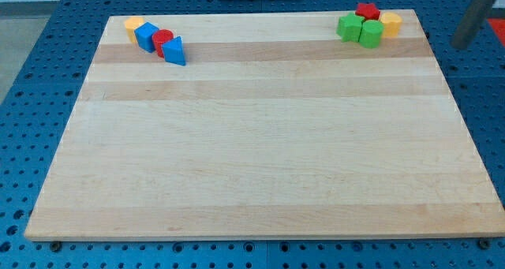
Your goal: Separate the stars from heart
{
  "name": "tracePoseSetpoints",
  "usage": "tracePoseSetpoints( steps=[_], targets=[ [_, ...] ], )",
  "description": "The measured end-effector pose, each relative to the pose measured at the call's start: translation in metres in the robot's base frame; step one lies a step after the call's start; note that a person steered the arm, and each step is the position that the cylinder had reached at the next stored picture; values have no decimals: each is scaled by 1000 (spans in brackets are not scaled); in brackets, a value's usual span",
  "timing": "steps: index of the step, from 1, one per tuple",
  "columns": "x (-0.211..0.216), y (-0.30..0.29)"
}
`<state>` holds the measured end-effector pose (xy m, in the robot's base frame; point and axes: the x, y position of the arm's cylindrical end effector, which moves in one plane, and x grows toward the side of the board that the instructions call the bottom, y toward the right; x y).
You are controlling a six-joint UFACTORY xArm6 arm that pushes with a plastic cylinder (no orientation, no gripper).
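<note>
Two clusters hug the surface [260,143] top edge, red star [367,11] and green cylinder [349,27] jammed against yellow heart [390,24], my tip [460,43] just right, no pincer.

Bright even light, soft short shadows, faint glare on wooden board [260,143], slightly soft focus.

A pale wooden board [260,143] with light grain bands is lying on a blue perforated table [47,64], showing yellow [133,24], blue [147,36] and red [162,41] blocks at left and green [349,26], red [367,11] and yellow [390,23] blocks at right.
</note>
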<state>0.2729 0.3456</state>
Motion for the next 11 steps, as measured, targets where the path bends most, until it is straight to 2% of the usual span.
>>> tracePoseSetpoints(
  steps=[1,2,4,7,10,11],
  targets=[
    [-76,-9],
    [-82,-21],
    [-63,-115],
    [-60,-164],
    [19,-200],
    [18,-225]
  ],
)
